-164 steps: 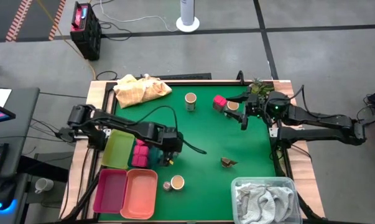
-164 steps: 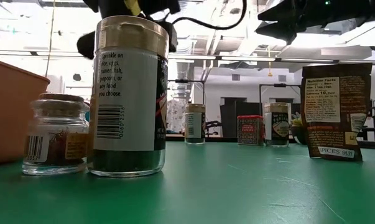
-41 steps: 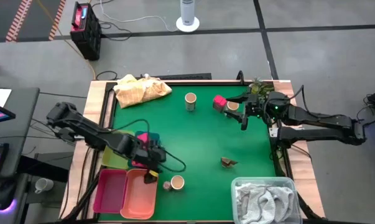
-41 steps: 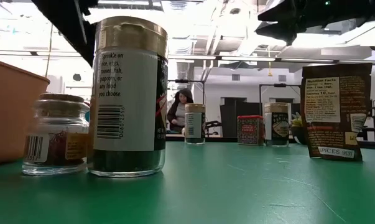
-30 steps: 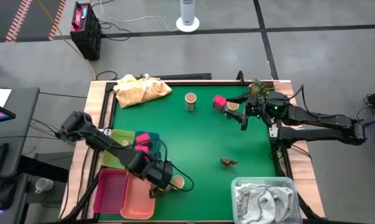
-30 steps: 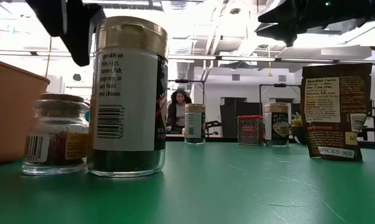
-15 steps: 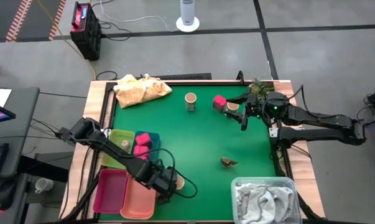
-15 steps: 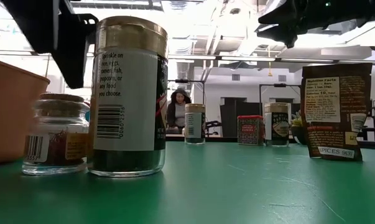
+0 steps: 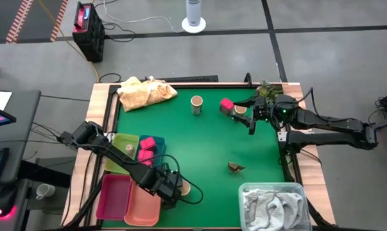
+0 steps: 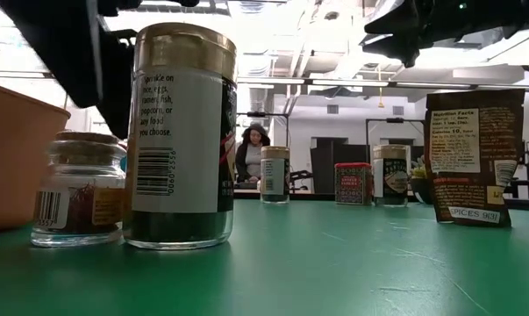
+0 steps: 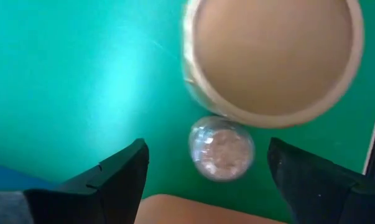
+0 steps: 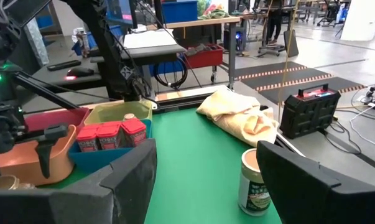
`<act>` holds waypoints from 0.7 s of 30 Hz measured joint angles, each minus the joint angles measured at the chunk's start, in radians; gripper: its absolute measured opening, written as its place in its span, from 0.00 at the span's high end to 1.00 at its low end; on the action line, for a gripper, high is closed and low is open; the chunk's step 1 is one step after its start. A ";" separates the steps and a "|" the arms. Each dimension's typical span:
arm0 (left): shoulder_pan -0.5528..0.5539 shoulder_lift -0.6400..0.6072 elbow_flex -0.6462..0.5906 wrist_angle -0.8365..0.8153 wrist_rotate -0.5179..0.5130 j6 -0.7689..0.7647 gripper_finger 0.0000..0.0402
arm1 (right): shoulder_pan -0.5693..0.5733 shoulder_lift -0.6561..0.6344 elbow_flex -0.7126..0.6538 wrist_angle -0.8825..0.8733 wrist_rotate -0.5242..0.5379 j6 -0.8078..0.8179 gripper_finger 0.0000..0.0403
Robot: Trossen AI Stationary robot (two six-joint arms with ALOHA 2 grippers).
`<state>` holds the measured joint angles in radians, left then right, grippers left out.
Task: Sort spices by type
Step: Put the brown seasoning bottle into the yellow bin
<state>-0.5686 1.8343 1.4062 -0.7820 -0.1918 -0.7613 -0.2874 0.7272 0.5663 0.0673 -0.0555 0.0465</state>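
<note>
Left wrist view: open left hand (image 11: 203,171) straddles tiny jar (image 11: 221,148) (tan-lidded jar (image 11: 271,56) touching it).

The worktop (image 9: 206,144) has a green surface. A crumpled yellow cloth (image 9: 145,92) lies at its far left corner. A clear bin (image 9: 296,190) holding a grey-white towel (image 9: 273,208) sits at the near right corner. Green (image 9: 119,154), pink (image 9: 113,196) and orange (image 9: 142,202) trays stand along the left edge. A person (image 10: 249,154) appears in the room beyond.
</note>
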 joint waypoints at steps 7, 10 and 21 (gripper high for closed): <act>-0.001 0.000 -0.038 0.042 0.007 0.008 0.22 | 0.000 0.000 0.000 0.000 0.000 -0.002 0.25; -0.001 0.001 -0.061 0.064 0.010 0.007 0.22 | 0.000 0.000 0.000 0.000 0.000 -0.002 0.25; -0.002 0.031 -0.069 0.092 0.036 0.047 0.27 | 0.000 0.000 0.000 0.000 0.000 -0.002 0.25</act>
<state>-0.5701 1.8651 1.3369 -0.6895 -0.1559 -0.7138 -0.2874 0.7269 0.5663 0.0675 -0.0555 0.0444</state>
